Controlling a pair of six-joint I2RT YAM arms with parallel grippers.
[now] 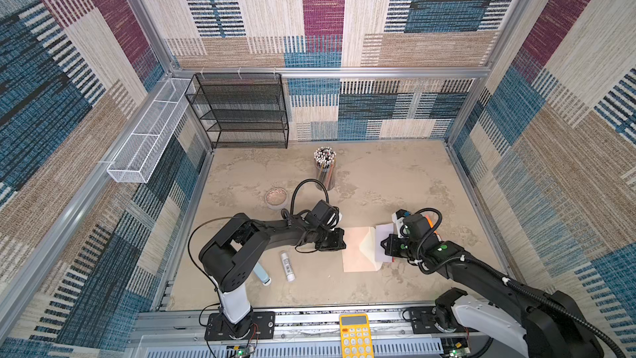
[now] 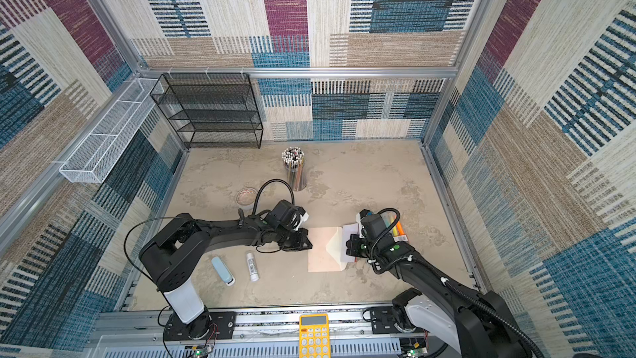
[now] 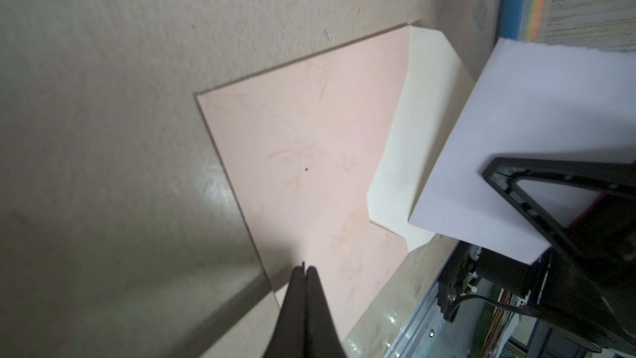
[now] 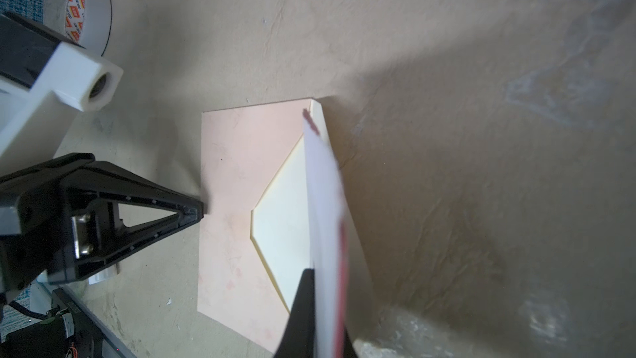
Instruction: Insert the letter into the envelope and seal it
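R hand clamps letter just outside open-flap envelope; L hand clenched, tip on its edge.

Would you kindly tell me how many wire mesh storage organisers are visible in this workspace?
2: a black mesh shelf rack stands at the back, left of centre; a white mesh basket hangs just left of it. None appears hidden.

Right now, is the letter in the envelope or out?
Out: the right gripper holds the letter tilted beside the envelope, by its cream flap, not inside.
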